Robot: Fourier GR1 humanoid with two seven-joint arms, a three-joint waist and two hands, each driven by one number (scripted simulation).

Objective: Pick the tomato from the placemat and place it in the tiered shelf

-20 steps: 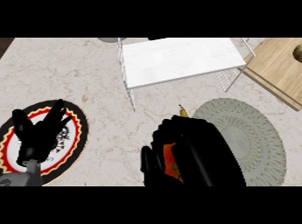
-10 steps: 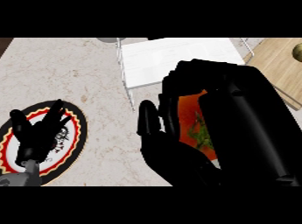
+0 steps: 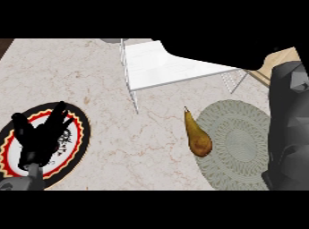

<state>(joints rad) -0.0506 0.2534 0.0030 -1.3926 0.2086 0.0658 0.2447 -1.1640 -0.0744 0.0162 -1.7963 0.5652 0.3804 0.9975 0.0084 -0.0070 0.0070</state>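
Note:
No tomato shows in the head view. My right forearm (image 3: 298,116) rises along the right edge, very close to the camera. My right hand (image 3: 266,53) is only a dark mass over the back right corner of the white tiered shelf (image 3: 163,67), and whatever it holds is hidden. The round grey-green placemat (image 3: 239,147) lies at the lower right, partly under that forearm. My left hand (image 3: 41,134) rests open at the lower left, fingers up.
A brown pear (image 3: 198,136) lies on the placemat's left edge. A black, red and white patterned plate (image 3: 83,129) sits under my left hand. A wooden board (image 3: 270,68) peeks out behind the shelf at the right. Marble counter spreads between plate and placemat.
My right hand, curled round the red tomato before, has risen and moved back right toward the shelf, uncovering the placemat and the pear. The left hand has stayed put.

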